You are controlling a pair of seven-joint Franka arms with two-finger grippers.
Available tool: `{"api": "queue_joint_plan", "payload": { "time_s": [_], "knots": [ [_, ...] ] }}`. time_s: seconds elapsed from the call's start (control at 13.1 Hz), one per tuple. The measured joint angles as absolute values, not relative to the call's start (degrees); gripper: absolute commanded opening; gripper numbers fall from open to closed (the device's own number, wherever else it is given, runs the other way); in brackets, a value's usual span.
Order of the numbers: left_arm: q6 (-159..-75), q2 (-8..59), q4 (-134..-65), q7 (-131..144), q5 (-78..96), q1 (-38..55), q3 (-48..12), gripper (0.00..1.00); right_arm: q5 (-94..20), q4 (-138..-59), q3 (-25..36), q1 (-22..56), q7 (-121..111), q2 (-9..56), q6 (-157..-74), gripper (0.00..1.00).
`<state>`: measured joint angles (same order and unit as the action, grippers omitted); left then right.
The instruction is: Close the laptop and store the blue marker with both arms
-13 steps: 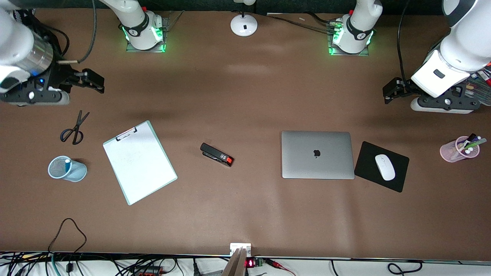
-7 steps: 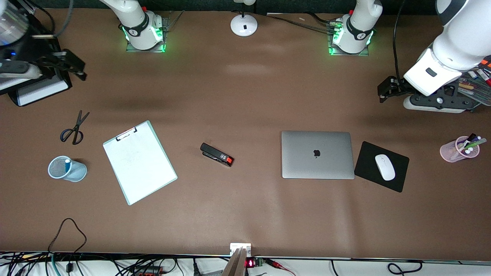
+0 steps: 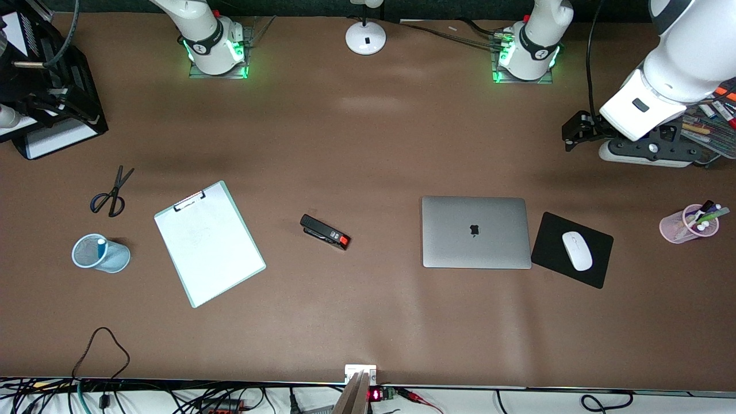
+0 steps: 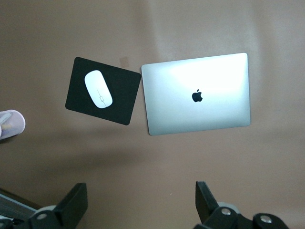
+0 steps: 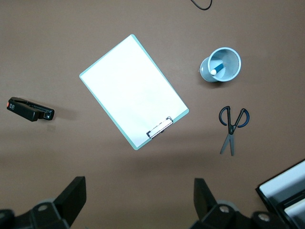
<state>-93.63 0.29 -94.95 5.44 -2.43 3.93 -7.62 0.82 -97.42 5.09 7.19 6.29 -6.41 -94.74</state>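
The laptop lies closed on the brown table, its apple logo up; it also shows in the left wrist view. The blue marker stands in a light-blue mesh cup near the right arm's end; the right wrist view shows the marker in the cup. My left gripper is open and empty in the air, above bare table toward the bases from the mouse pad. My right gripper is open and empty, high over a black tray; it also shows in the right wrist view.
A clipboard and a black stapler lie between cup and laptop, and scissors lie on the cup's side toward the bases. A black mouse pad with a white mouse lies beside the laptop. A pink pen cup and a marker tray are at the left arm's end.
My right gripper has risen and drawn back over the black tray at the table's end. My left gripper has shifted a little toward the table's middle. Nothing on the table has moved.
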Motion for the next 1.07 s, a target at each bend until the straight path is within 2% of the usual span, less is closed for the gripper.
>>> {"api": "queue_joint_plan", "payload": {
  "time_s": [0.31, 1.07],
  "knots": [
    [-92.5, 0.3, -94.8, 5.5, -2.4, 3.6, -8.2, 1.0, 0.8, -97.4, 5.9, 6.6, -1.9, -6.1, -94.9, 1.0],
    [-92.2, 0.3, -94.8, 5.5, -2.4, 3.4, -8.1, 1.0, 0.2, -96.1, 6.0, 6.2, 2.7, -5.9, -95.0, 1.0]
  ]
}}
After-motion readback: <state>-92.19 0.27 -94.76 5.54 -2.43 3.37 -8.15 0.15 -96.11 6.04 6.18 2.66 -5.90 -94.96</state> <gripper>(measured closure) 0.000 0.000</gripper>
